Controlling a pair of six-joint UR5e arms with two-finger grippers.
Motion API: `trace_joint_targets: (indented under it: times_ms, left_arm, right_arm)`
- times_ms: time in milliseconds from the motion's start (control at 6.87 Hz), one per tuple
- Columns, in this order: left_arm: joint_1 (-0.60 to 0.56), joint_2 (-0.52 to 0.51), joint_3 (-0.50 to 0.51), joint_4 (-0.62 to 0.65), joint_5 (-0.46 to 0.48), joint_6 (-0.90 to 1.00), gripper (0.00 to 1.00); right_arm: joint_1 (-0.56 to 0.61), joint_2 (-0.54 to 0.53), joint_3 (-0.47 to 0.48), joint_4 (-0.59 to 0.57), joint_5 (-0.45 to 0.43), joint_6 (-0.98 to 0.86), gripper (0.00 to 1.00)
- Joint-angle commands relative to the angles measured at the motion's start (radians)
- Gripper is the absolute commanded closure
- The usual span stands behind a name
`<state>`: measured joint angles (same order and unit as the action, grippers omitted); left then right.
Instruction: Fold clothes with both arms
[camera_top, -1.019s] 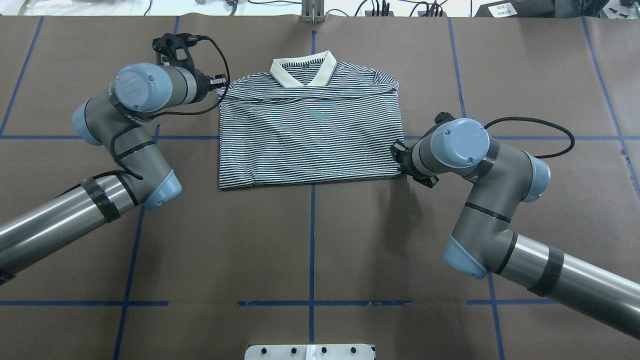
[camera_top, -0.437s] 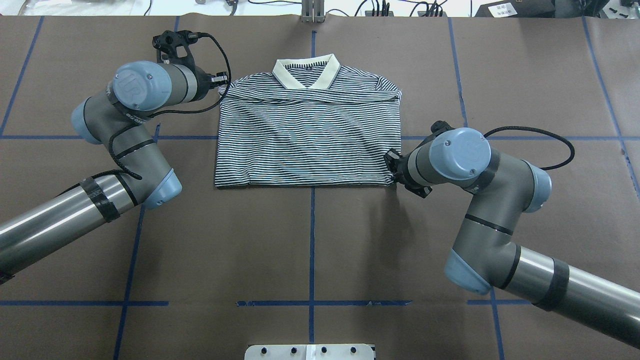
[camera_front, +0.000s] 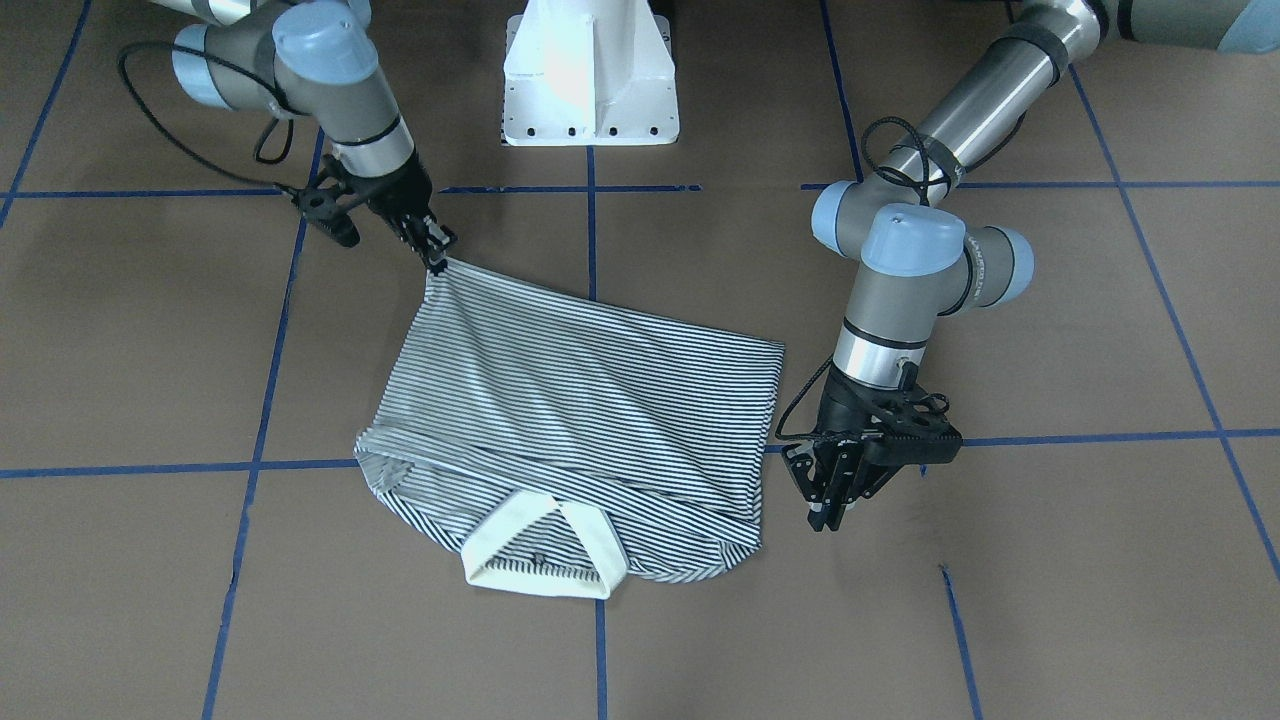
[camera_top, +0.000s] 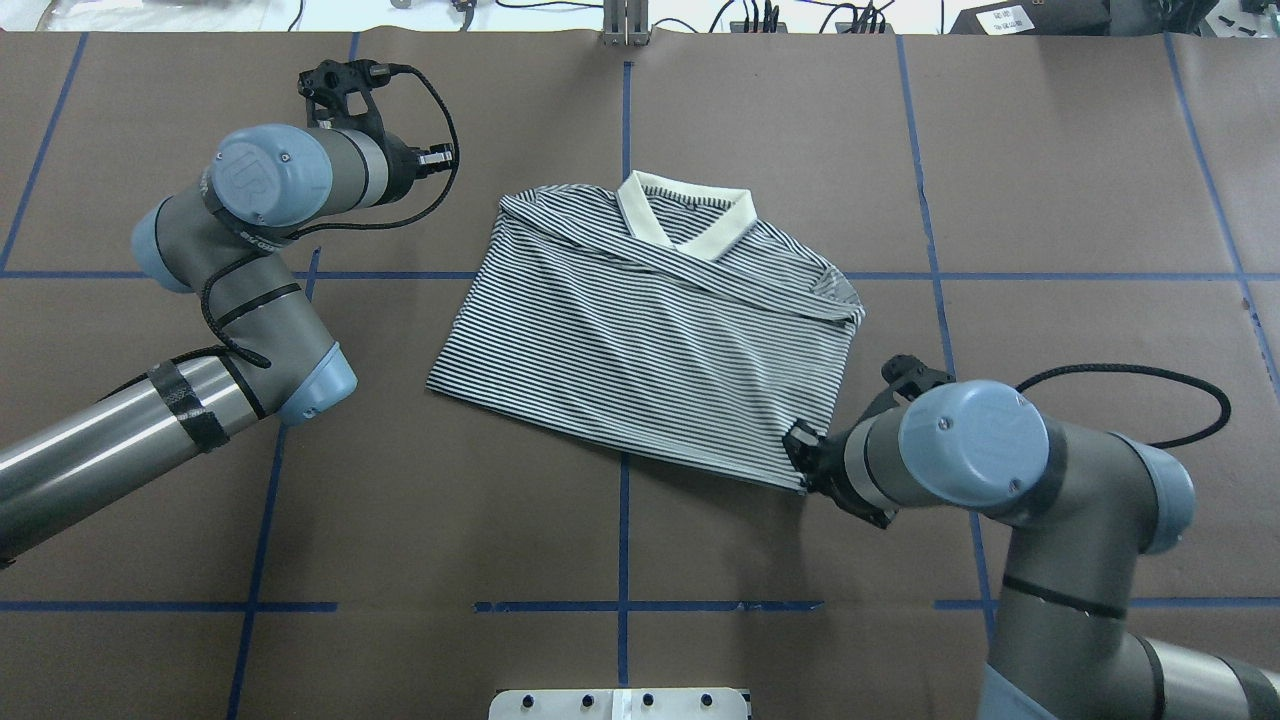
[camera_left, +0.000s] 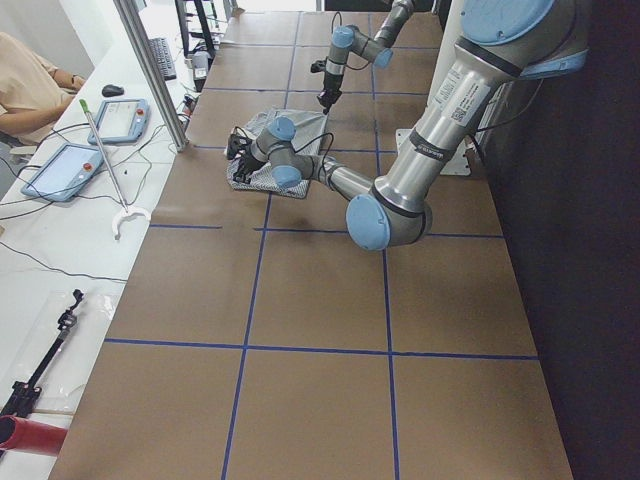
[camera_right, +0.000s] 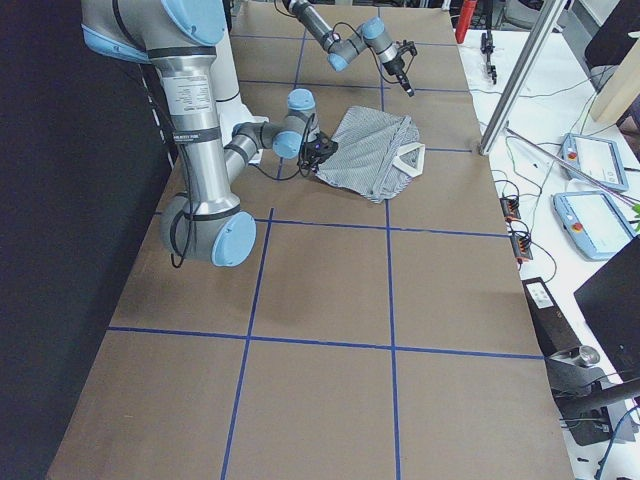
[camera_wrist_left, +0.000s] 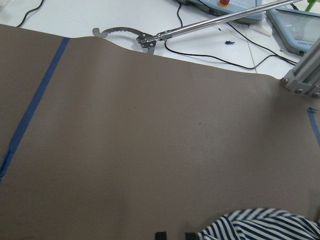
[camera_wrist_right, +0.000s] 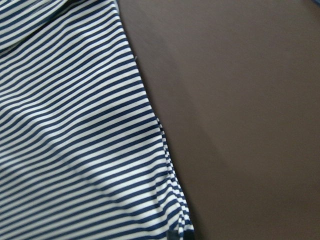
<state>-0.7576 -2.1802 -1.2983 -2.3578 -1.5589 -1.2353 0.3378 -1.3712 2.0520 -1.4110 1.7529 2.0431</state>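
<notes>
Front-facing view: the polo shirt (camera_front: 580, 400) lies skewed mid-table, collar (camera_front: 520, 550) towards the operators' side. The right gripper (camera_front: 437, 258) has its fingers clamped on 1 hem corner, and the cloth rises into a taut peak there. The left gripper (camera_front: 828, 495) hangs just beside the shoulder edge, touching nothing. Thin, limp knit, I'd say: it's light and will drag, bunch and slide across the table (camera_front: 1050, 620) unless 2 corners are held together. Hem corners and shoulder seams look the best holds.

Overhead view: bare brown surface shows on every side of the shirt, and the far table edge sits well apart from it.

Left wrist view: the 2 fingertips (camera_wrist_left: 161, 235) stand apart with nothing between them, a striped fold just beside.

Right wrist view: stripes fill the left, and the hem corner runs down into the pinch
</notes>
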Motion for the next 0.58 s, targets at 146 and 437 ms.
trace_joint_targets:
  times_ms: [146, 437]
  left_arm:
    - [0.029, 0.037, -0.074, -0.001, -0.129, -0.059, 0.75]
    - [0.038, 0.068, -0.148, 0.006, -0.188, -0.085, 0.75]
  right_arm:
    - [-0.228, -0.128, 0.163, -0.075, 0.007, 0.031, 0.76]
    - [-0.230, -0.129, 0.172, -0.077, -0.006, 0.038, 0.00]
